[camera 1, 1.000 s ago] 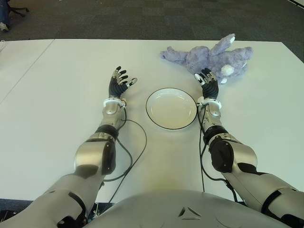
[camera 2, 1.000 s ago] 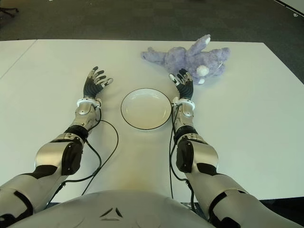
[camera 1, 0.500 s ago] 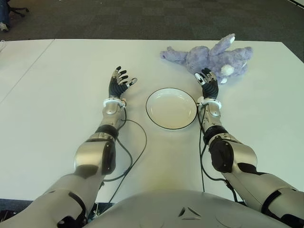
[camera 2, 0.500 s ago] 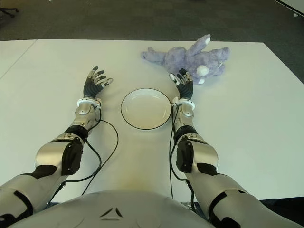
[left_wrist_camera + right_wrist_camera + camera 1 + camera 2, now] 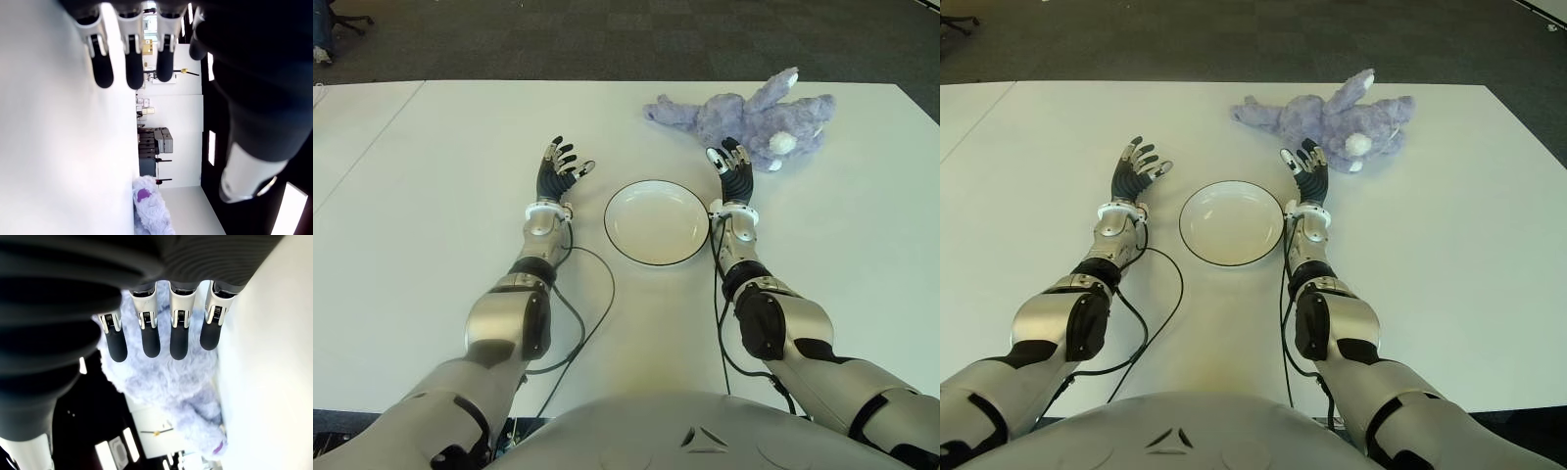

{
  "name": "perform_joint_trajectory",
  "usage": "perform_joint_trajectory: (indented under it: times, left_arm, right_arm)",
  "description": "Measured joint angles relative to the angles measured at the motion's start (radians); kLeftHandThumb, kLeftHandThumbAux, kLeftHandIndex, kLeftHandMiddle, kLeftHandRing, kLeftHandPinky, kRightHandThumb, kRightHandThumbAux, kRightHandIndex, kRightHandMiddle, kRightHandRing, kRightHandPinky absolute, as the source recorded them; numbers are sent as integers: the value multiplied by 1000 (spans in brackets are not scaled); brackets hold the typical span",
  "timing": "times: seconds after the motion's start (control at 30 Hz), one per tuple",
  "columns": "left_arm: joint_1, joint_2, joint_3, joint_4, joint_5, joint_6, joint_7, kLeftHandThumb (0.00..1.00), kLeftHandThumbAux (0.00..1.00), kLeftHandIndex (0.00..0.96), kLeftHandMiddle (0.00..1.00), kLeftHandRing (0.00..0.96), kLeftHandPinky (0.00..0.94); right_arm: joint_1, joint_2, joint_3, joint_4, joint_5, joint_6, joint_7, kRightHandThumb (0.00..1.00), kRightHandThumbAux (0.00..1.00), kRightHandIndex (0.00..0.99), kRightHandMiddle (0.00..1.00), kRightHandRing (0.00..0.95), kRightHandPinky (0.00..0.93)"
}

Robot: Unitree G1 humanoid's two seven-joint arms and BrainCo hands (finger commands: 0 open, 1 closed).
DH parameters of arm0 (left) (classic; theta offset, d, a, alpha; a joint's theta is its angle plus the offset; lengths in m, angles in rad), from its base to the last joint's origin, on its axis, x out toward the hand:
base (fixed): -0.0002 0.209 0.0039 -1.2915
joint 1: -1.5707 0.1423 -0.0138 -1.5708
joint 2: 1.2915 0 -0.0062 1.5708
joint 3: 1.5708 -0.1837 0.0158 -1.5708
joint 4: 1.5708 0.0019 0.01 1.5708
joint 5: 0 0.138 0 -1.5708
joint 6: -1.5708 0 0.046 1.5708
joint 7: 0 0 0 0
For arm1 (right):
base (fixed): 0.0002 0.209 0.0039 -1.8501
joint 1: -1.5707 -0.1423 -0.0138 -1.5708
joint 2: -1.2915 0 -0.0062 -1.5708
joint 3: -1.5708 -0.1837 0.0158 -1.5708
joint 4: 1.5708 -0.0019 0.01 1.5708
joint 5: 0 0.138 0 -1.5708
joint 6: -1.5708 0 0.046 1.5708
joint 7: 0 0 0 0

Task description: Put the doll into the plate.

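Count from my seat: four kinds of thing.
I count one doll (image 5: pixel 744 117), one plate (image 5: pixel 657 222), one table (image 5: pixel 431 176), and two hands, left hand (image 5: pixel 558 171) and right hand (image 5: pixel 732 172), each showing spread fingers, holding nothing.

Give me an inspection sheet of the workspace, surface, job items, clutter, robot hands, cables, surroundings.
Surface: white table, bare around the items.
Job's things: purple plush doll lying at the far right, not in the plate; white plate with dark rim, empty, between the hands.
Clutter: nothing seen.
Robot hands: left robot hand open, left of the plate; right robot hand open, just short of the doll, holding nothing.
Cables: black cables trailing beside both forearms.
Surroundings: dark carpet floor beyond the table.
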Motion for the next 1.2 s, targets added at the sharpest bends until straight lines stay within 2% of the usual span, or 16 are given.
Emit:
perform_joint_trajectory:
  times: [0.2, 0.3, 0.5, 0.8, 1.2]
  left_arm:
    - [0, 1, 3, 0, -1, 0, -4, 43, 798, 70, 199, 232, 260]
    - [-1, 3, 3, 0, -2, -1, -6, 40, 788, 65, 187, 214, 195]
    - [-4, 3, 1, -1, -1, -3, -12, 36, 783, 63, 188, 224, 254]
    - [-5, 5, 1, -1, -1, -3, -12, 33, 784, 82, 200, 234, 265]
    - [-5, 5, 1, -1, -1, -2, -12, 22, 789, 70, 198, 236, 265]
  right_arm:
    - [-1, 20, 19, -14, 0, -35, 13, 0, 653, 165, 135, 119, 133]
    - [0, 32, 30, -25, -1, -62, 11, 0, 648, 163, 135, 118, 131]
    - [0, 34, 50, -38, 0, -101, 13, 0, 649, 161, 146, 118, 124]
    - [-5, 35, 66, -80, 18, -156, 45, 0, 668, 158, 149, 119, 121]
    - [-14, 36, 70, -107, 49, -172, 91, 0, 690, 126, 129, 104, 96]
